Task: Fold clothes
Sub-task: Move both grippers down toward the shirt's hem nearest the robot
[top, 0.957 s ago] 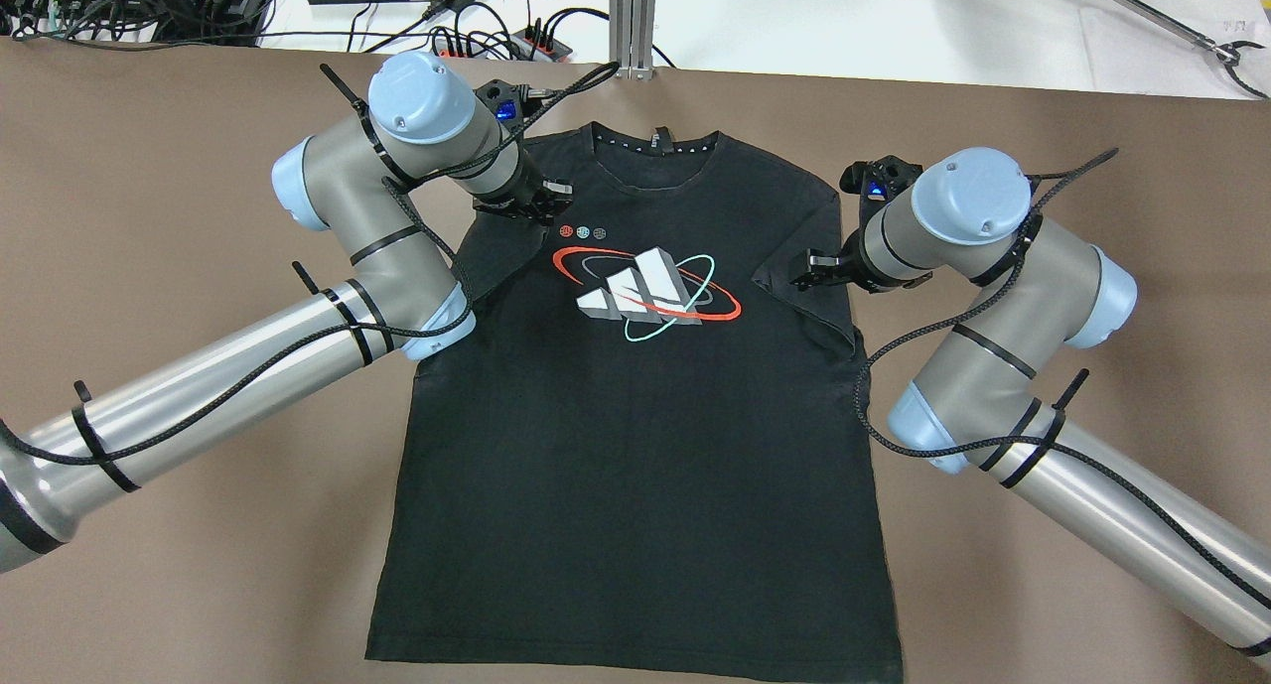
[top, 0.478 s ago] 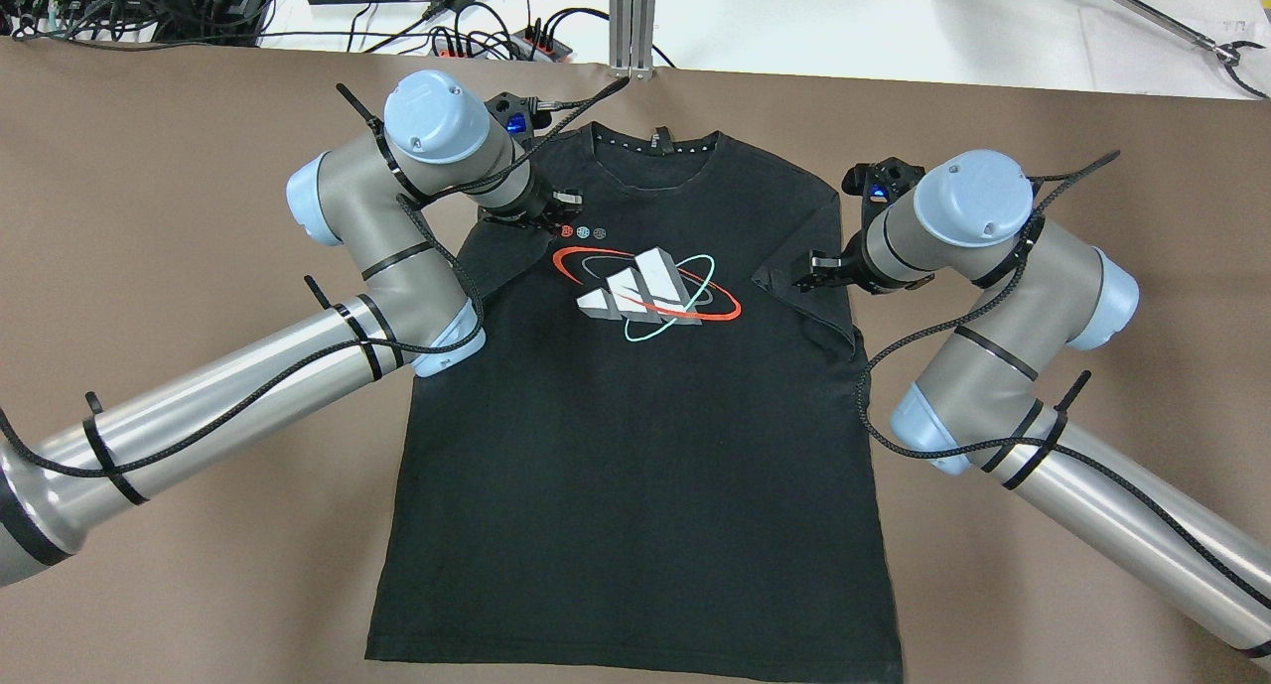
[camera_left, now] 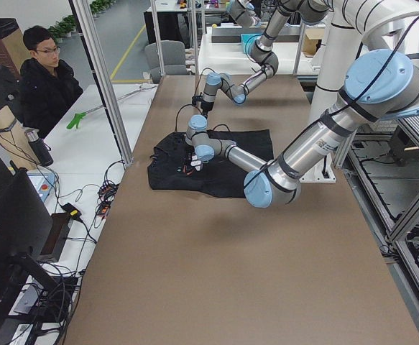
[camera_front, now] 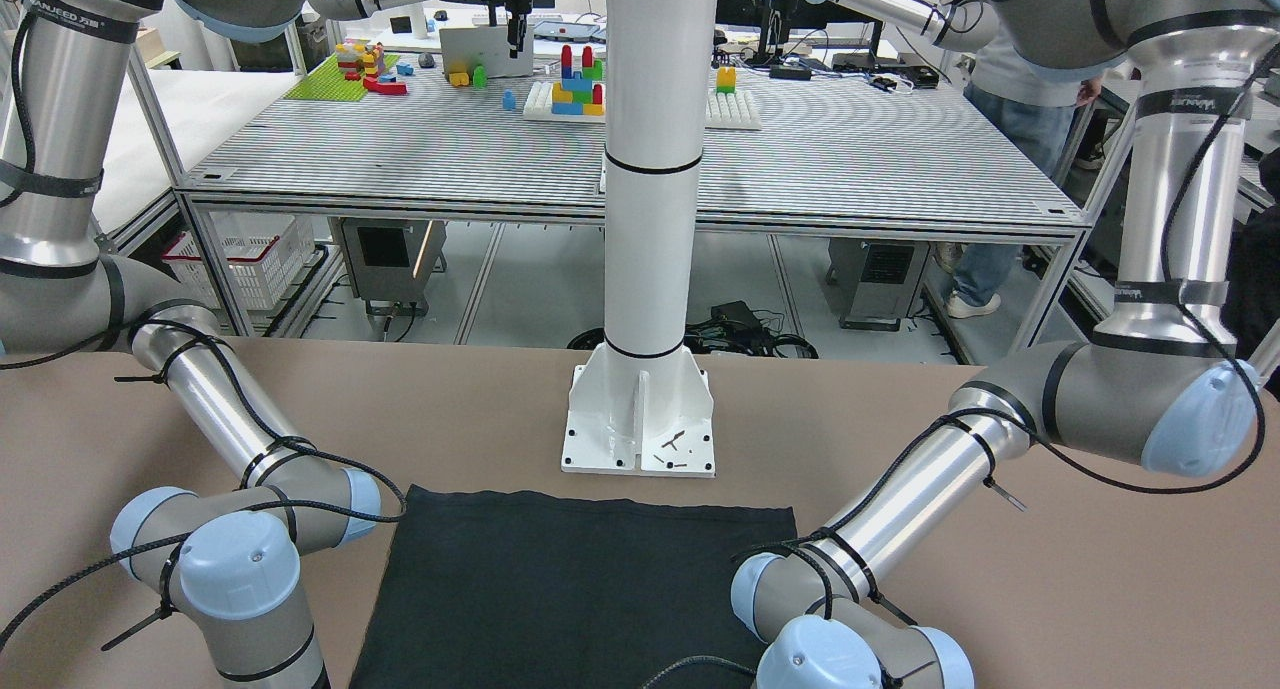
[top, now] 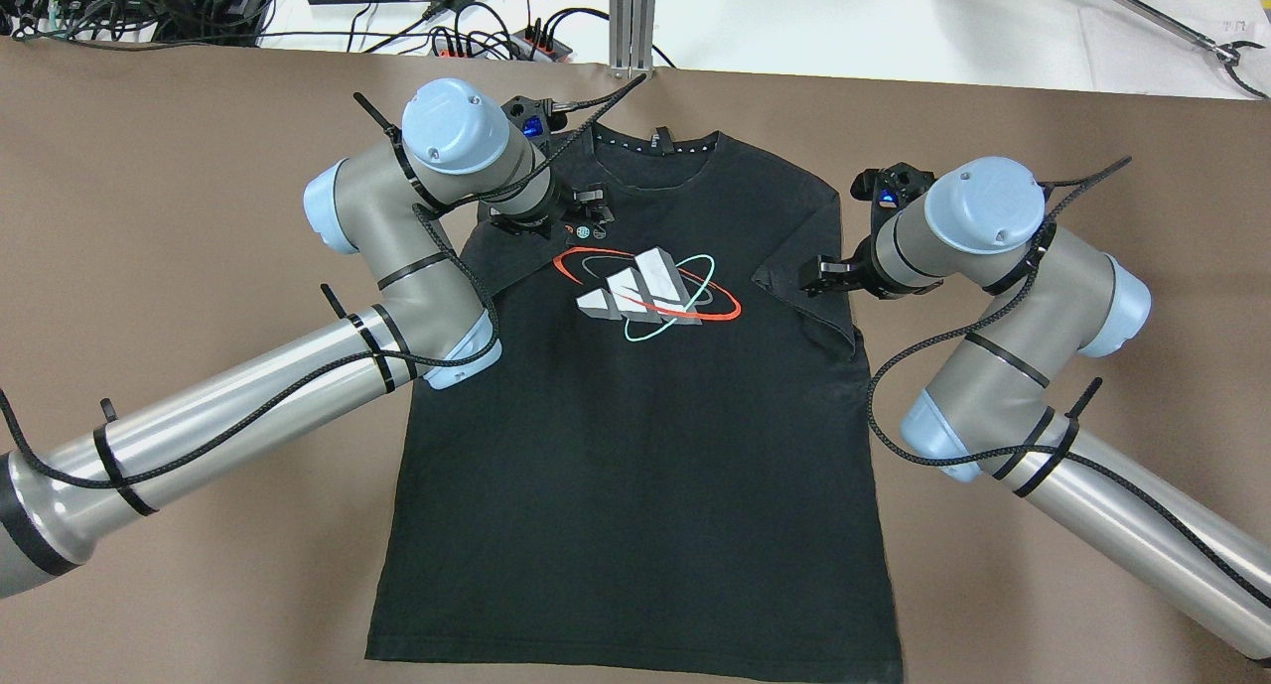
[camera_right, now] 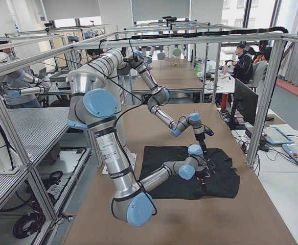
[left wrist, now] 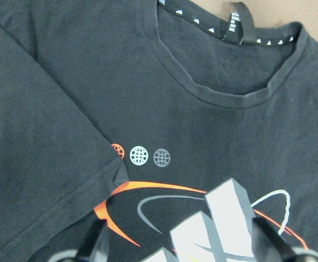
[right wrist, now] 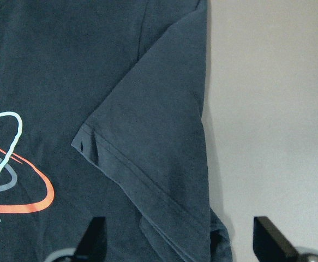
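One camera looks down on the desk [top: 149,217] from high behind one long edge; another faces back from the opposite edge. Two more sight along it from either end. Wrist cameras sit close above the black shirt [top: 635,446], which every view shares.

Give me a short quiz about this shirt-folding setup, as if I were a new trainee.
1. True or false: the black T-shirt lies on the table with its printed logo facing up.
2. Where do the shirt's sleeves lie?
A. Folded in over the chest
B. Spread out flat to the sides
C. Tucked underneath the shirt
3. Fill in the blank: the left gripper and the right gripper both have their fingers ___, with no fabric between them.

Key:
1. True. The logo and the neckline show on top.
2. A. Each sleeve lies folded inward on the shirt's front.
3. Open. Both wrist views show the fingers spread wide above the cloth.
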{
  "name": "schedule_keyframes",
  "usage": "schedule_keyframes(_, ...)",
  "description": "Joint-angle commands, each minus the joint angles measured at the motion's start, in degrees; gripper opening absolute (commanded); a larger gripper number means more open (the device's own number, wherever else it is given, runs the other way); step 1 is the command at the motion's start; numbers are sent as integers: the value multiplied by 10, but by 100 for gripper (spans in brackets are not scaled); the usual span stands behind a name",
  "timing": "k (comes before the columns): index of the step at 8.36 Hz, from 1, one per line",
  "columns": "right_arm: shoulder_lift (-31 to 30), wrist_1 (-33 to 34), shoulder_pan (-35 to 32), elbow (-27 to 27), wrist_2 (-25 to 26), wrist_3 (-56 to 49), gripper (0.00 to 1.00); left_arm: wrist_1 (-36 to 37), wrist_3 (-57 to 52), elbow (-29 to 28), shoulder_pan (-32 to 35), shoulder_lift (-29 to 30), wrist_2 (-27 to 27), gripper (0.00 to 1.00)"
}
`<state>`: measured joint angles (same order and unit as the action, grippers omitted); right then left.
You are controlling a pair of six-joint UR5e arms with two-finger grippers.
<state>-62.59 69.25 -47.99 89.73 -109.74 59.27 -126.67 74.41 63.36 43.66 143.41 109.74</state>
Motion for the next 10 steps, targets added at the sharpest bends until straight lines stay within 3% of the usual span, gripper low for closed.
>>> schedule_keyframes(1,-55,4,25,74,48,174,94,61,87,181,-45,-90,-60,93)
schedule_keyframes(2,-113,5,88,144,110,235,94,88,99,252,-99,-135,-132,93)
schedule_keyframes(4,-247,10,128,249,139,342,90,93,108,330,-136,-202,-164,93)
schedule_keyframes(6,-271,11,218,269,184,517,66,98,108,337,-141,-203,-170,93)
schedule_keyframes(7,-281,12,256,277,193,563,60,98,108,336,-142,-201,-171,93)
schedule_keyframes(9,-332,12,343,323,218,574,61,99,108,334,-142,-200,-170,93)
schedule_keyframes(10,-340,52,374,343,226,592,61,99,108,333,-142,-198,-170,93)
